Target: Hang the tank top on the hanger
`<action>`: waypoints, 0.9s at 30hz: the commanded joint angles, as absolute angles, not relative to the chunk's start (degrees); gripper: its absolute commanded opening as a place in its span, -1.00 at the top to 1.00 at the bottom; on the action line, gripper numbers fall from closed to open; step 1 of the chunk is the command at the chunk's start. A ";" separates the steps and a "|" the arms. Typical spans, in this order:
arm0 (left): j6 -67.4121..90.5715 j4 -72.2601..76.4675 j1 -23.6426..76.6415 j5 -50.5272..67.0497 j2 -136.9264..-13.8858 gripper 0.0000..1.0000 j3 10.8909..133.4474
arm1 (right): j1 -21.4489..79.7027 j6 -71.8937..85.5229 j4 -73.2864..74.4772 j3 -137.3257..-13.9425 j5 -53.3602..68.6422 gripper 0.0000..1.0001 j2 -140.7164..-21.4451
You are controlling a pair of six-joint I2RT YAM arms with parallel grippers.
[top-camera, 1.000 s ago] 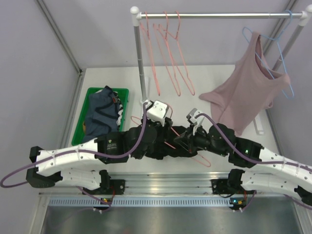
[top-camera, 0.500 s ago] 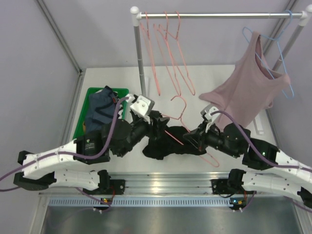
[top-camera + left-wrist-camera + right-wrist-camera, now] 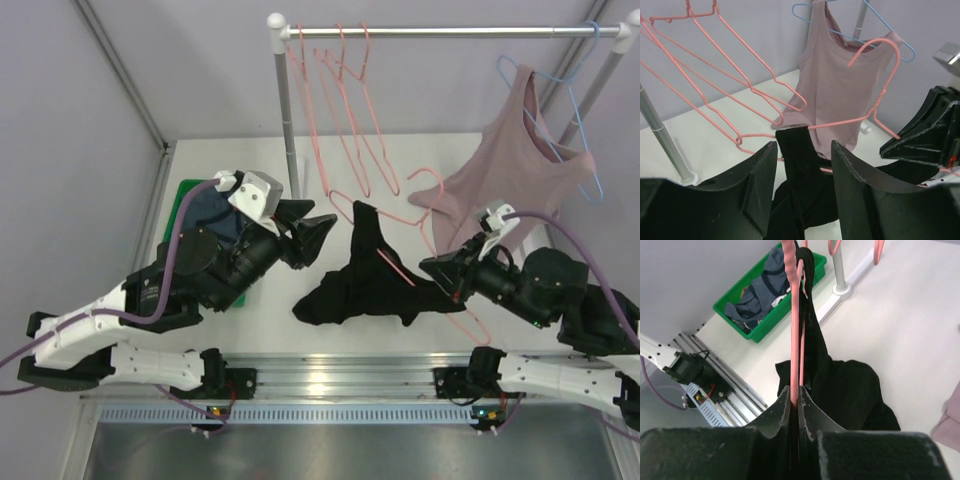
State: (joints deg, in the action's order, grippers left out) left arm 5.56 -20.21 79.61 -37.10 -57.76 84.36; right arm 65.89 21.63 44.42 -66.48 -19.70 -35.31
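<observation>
The black tank top lies mostly slumped on the table. One strap is lifted and draped over the left end of the salmon-pink hanger. My right gripper is shut on the hanger's right shoulder wire, holding the hanger tilted above the table with its hook pointing to the back. In the right wrist view the tank top hangs beside the wire. My left gripper stands open to the left of the tank top, apart from it. Nothing is between its fingers.
A green bin with a dark blue-grey garment sits at the left. The clothes rack stands at the back with three pink hangers. A dusty-pink top hangs on a light-blue hanger at the right.
My left arm has drawn back to the left, away from the tank top. My right gripper has moved right and lifted the hanger, raising one strap with it.
</observation>
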 commanded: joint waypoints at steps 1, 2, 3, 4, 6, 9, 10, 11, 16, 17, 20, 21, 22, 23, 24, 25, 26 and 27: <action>3.52 -18.81 79.81 -37.09 -58.01 -0.04 86.48 | 66.45 22.50 48.94 -73.90 -22.24 1.00 -34.80; 3.43 -18.81 79.89 -37.00 -58.09 -0.04 86.48 | 66.53 22.15 49.65 -75.13 -22.32 1.00 -34.80; 3.34 -18.72 79.89 -37.00 -57.92 -0.04 86.57 | 66.53 21.89 51.49 -77.76 -22.32 1.00 -34.89; 3.25 -18.72 79.81 -36.91 -57.83 -0.04 86.66 | 66.53 21.71 52.29 -79.09 -22.32 1.00 -34.98; 3.25 -18.72 79.89 -36.74 -57.75 -0.04 86.75 | 66.53 21.18 54.39 -81.90 -22.50 1.00 -35.51; 3.16 -18.63 79.89 -36.56 -57.75 -0.04 86.66 | 66.53 20.48 57.47 -87.17 -22.32 1.00 -36.65; 3.16 -18.72 79.89 -36.56 -57.74 -0.04 86.66 | 66.53 20.48 58.61 -89.28 -22.41 1.00 -37.17; 3.25 -18.72 79.89 -36.56 -57.66 -0.04 86.66 | 66.53 20.13 58.97 -90.34 -22.33 1.00 -37.35; 3.43 -18.72 79.81 -36.39 -57.83 -0.04 86.66 | 66.53 20.30 62.57 -100.00 -25.74 1.00 -41.03; 3.43 -18.72 79.80 -36.39 -57.92 -0.04 86.66 | 66.53 19.95 63.88 -102.02 -26.27 1.00 -42.09; 3.43 -18.72 79.89 -36.04 -58.53 -0.04 86.92 | 66.53 19.34 65.91 -110.54 -30.22 1.00 -46.74; 3.51 -18.81 79.89 -36.04 -58.88 -0.04 87.01 | 66.45 19.07 67.22 -114.31 -32.41 1.00 -48.15; 3.52 -18.81 79.89 -35.95 -58.97 -0.04 87.01 | 66.53 18.72 67.85 -115.91 -33.82 1.00 -50.69; 3.52 -18.72 79.89 -35.86 -58.97 -0.04 87.01 | 66.53 17.76 68.37 -117.32 -35.32 1.00 -52.02; 3.52 -18.72 79.81 -35.77 -59.06 -0.04 86.92 | 66.53 17.23 69.16 -119.86 -37.33 1.00 -53.25; 3.52 -18.89 79.89 -35.77 -59.15 -0.04 86.92 | 66.53 16.79 69.52 -121.10 -38.66 1.00 -55.35; 3.52 -18.90 79.89 -35.77 -59.24 -0.04 86.92 | 66.62 16.00 69.78 -122.16 -40.24 1.00 -56.42; 3.34 -19.07 79.89 -35.68 -59.50 -0.04 87.01 | 66.53 15.56 69.96 -123.47 -42.95 1.00 -57.30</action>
State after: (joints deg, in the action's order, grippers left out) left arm 4.32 -20.58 79.61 -36.40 -59.07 85.01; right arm 65.89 18.70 68.18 -120.44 -34.74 -52.97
